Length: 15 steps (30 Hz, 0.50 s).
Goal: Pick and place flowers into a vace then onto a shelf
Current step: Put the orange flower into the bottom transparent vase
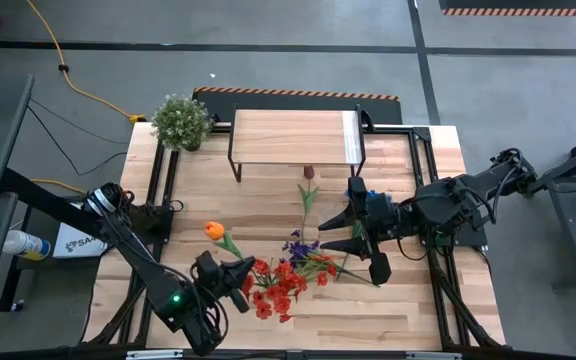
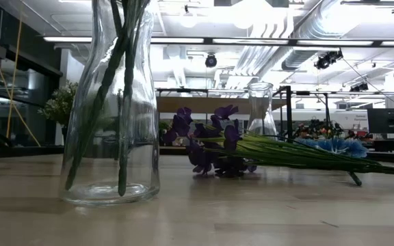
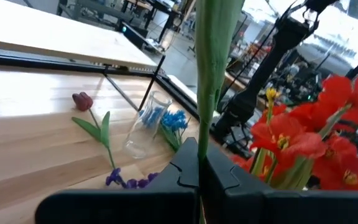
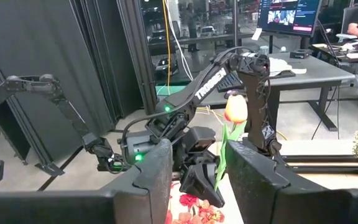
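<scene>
Glass vase (image 2: 111,102) holds red flowers (image 1: 276,285) with stems already in, and the left gripper (image 1: 236,276) is clamped shut on a green stem (image 3: 211,74) at its mouth. Maroon tulip (image 1: 308,174), purple (image 1: 298,246) and blue ones lie just beside the vase; the shelf (image 1: 293,136) beyond is bare, so that step is undone. The right gripper (image 1: 340,230), past the loose flowers from the vase, stands part open and holds nothing; I judge room between them tight.

1. The vase (image 2: 111,102) in the low view is cut off at the top edge; its mouth and the blooms above are out of sight.
2. Above the left gripper (image 3: 201,177), the green stem (image 3: 215,68) runs past the frame top, hiding its bloom.
3. Beyond the right gripper (image 4: 197,168), the orange flower (image 4: 235,107) covers part of the other arm.
</scene>
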Available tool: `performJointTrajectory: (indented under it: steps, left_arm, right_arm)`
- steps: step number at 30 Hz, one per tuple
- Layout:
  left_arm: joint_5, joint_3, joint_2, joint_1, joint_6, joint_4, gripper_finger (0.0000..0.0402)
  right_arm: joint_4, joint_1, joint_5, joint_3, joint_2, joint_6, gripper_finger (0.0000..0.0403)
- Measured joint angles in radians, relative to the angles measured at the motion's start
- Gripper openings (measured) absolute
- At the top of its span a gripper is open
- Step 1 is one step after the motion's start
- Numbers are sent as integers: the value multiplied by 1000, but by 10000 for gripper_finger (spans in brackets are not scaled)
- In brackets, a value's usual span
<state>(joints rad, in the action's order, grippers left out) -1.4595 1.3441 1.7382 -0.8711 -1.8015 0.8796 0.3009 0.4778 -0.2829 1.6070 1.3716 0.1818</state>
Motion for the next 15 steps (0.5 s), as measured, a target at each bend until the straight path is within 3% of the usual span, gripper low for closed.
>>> performJointTrajectory:
  steps: [15]
  left_arm:
    - [41, 0, 0, 0, 123, -78, 31]
  right_arm:
    - [-22, 0, -3, 0, 0, -7, 139]
